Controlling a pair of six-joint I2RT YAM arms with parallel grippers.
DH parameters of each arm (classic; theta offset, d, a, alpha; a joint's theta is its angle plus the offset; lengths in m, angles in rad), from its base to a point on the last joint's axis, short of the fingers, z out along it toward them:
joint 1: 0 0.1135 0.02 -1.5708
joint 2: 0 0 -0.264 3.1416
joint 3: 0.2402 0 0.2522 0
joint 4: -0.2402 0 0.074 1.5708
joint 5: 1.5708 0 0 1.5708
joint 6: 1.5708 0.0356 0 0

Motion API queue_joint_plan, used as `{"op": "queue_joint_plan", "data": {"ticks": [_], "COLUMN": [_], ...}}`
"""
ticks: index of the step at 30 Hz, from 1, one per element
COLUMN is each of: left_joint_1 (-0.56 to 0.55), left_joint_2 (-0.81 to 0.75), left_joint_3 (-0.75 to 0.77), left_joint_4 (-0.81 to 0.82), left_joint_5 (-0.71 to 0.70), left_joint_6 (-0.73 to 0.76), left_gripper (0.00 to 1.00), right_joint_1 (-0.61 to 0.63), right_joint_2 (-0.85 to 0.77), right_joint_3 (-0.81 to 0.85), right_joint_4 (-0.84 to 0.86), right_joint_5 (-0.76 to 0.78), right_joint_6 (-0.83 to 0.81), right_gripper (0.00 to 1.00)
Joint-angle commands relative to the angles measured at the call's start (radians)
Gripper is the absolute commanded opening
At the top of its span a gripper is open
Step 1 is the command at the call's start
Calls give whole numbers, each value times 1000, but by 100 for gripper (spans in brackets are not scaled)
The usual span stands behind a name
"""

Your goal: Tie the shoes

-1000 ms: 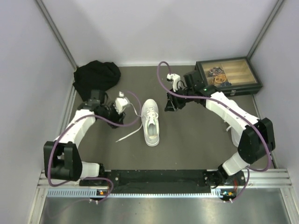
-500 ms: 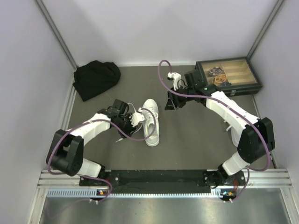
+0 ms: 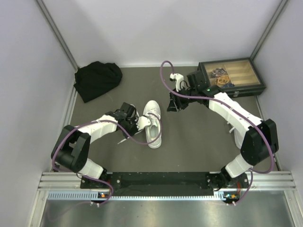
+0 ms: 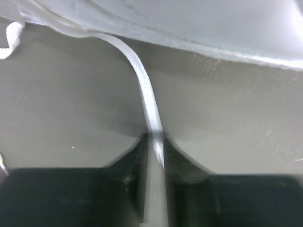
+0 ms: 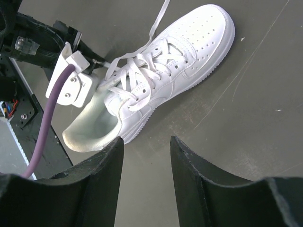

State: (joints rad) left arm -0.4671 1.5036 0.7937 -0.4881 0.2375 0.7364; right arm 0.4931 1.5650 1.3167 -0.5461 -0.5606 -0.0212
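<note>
Far left, a black cloth (image 3: 97, 80) lies against the wall, clear of the work.

The left gripper (image 4: 154, 139) sits low on the table (image 3: 199, 142), just left of the shoe (image 3: 153, 125). Its jaws are drawn in to a narrow slot with a lace (image 4: 142, 80) running through it. The lace looks pinched at the tips, presumably so this end can be drawn out for the knot.

The shoe stands on its sole mid-table, toe far and heel near. It is laced through the eyelets but not tied.

The right gripper (image 5: 146, 142) hangs just right of the toe. Its jaws are well apart and hold nothing — judged to be waiting for the other loose end, which trails away to the left of the shoe.

Far right, a dark box (image 3: 232, 78) sits in the corner.
</note>
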Motion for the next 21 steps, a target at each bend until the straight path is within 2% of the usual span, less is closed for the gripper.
{"op": "queue_joint_plan", "data": {"ticks": [1, 2, 7, 14, 18, 21], "left_joint_1": [-2, -2, 2, 10, 12, 12], "left_joint_2": [38, 23, -38, -259, -318, -309], "left_joint_3": [-39, -39, -2, 79, 114, 107], "left_joint_4": [8, 5, -38, -76, -63, -42], "left_joint_5": [-20, -4, 34, 175, 258, 232], "left_joint_6": [17, 14, -28, -84, -127, -135], "left_gripper": [5, 0, 0, 0, 0, 0], "right_joint_1": [-13, -11, -13, -11, -11, -11], "right_joint_2": [7, 10, 27, 36, 62, 79], "right_joint_3": [16, 19, 29, 33, 45, 56], "right_joint_4": [34, 34, 40, 40, 46, 48], "right_joint_5": [-12, -16, -24, -47, -68, -87], "right_joint_6": [7, 9, 14, 14, 41, 56], "right_gripper": [44, 44, 44, 44, 43, 43]}}
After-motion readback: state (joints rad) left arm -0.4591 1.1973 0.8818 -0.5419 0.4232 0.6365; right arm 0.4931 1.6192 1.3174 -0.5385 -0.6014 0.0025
